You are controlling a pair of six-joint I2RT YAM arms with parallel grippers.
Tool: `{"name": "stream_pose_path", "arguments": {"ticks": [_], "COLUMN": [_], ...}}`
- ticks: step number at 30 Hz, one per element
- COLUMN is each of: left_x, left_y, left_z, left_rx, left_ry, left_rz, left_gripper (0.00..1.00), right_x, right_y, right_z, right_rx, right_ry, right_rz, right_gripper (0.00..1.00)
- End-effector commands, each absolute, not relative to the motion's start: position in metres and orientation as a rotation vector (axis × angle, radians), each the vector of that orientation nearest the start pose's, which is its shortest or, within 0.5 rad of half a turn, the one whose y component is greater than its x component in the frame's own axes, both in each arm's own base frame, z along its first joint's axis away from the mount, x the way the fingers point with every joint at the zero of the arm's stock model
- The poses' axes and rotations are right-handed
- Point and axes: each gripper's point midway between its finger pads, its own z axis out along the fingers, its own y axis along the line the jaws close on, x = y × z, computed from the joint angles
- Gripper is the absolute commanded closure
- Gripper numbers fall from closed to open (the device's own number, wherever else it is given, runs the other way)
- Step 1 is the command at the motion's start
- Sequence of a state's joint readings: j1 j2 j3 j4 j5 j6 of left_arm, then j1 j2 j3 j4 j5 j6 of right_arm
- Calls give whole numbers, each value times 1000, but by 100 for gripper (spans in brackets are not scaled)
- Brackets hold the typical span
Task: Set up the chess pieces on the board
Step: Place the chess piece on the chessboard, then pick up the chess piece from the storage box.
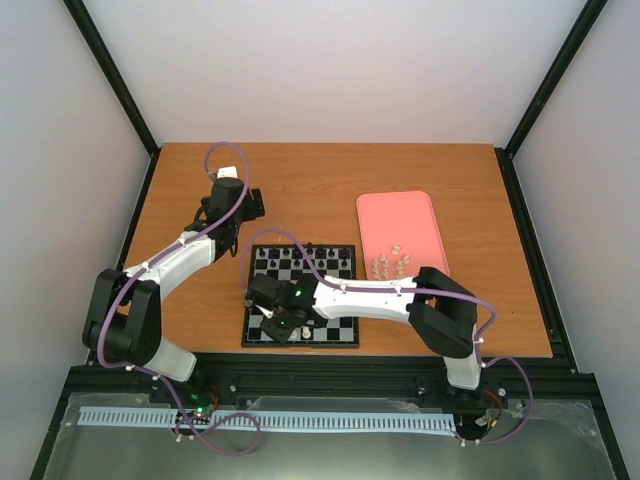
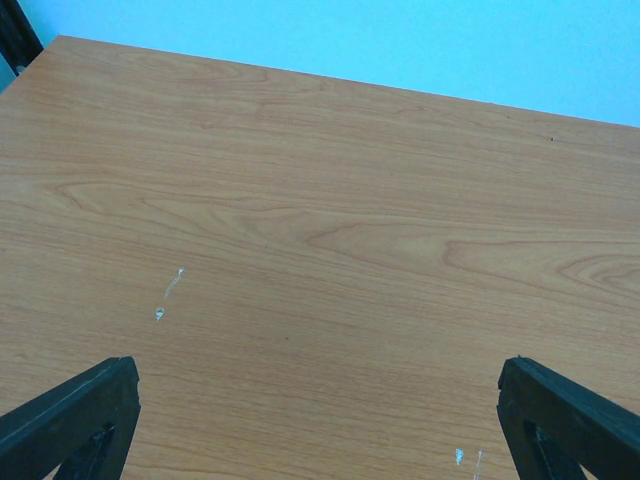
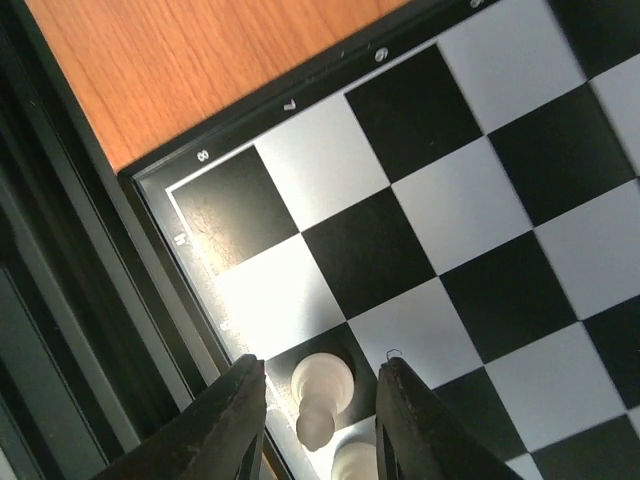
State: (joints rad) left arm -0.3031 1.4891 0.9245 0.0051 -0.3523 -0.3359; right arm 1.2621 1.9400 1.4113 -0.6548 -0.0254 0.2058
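The board (image 1: 335, 300) lies at the table's near middle, with black figures (image 1: 300, 258) along its far rows. My right gripper (image 1: 283, 325) hangs over the board's near-left corner. In the right wrist view a cream-white chess piece (image 3: 322, 385) stands upright on a black square at the board's (image 3: 470, 200) edge. The right gripper (image 3: 322, 372) is open around it, with a gap on each side. A second white piece (image 3: 355, 462) shows at the bottom edge. More chess pieces (image 1: 390, 265) lie on the pink tray. My left gripper (image 2: 320, 400) is open over bare wood.
The pink tray (image 1: 400, 215) sits right of the board. The left arm reaches to the far left of the table, its gripper (image 1: 235, 200) beyond the board's far-left corner. A black frame rail (image 3: 60, 300) runs close along the board's near edge.
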Motion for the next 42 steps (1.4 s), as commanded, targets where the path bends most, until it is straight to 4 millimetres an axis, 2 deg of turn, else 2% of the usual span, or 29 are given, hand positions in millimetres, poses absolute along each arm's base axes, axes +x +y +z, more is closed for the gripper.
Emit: {"name": "stream_pose_path", "arguments": {"ticks": [1, 6, 10, 13, 16, 19, 22, 25, 27, 34, 37, 42], "left_x": [437, 436, 436, 436, 436, 436, 437, 437, 437, 441, 443, 445], "left_y": [-74, -73, -74, -75, -75, -76, -76, -76, -76, -79, -81, -83], "left_z": [193, 195, 194, 194, 194, 193, 193, 192, 191, 187, 185, 181], "left_rx": [-231, -231, -227, -227, -225, -223, -221, -222, -221, -217, -214, -212], "left_ry": [2024, 2020, 2023, 2024, 2024, 2028, 2029, 2031, 2034, 2044, 2048, 2058], "left_rz": [-12, -14, -18, -24, -24, -26, -26, -20, -20, -29, -43, -50], "left_gripper": [0, 0, 0, 0, 0, 0, 0, 0, 0, 0, 0, 0], "right_x": [140, 162, 184, 209, 240, 273, 299, 308, 308, 301, 298, 292], "right_y": [438, 426, 403, 375, 334, 275, 205, 146, 119, 67, 55, 50], "right_z": [104, 134, 161, 169, 172, 168, 154, 135, 125, 98, 85, 68], "right_rx": [-1396, -1305, -1189, -1068, -903, -698, -465, -262, -148, 114, 163, 188], "right_ry": [2356, 2288, 2256, 2282, 2325, 2386, 2462, 2536, 2567, 2611, 2636, 2670], "right_rz": [424, 307, 234, 184, 99, -9, -126, -168, -162, -199, -208, -199], "right_gripper": [62, 51, 39, 38, 37, 38, 38, 39, 41, 42, 43, 45]}}
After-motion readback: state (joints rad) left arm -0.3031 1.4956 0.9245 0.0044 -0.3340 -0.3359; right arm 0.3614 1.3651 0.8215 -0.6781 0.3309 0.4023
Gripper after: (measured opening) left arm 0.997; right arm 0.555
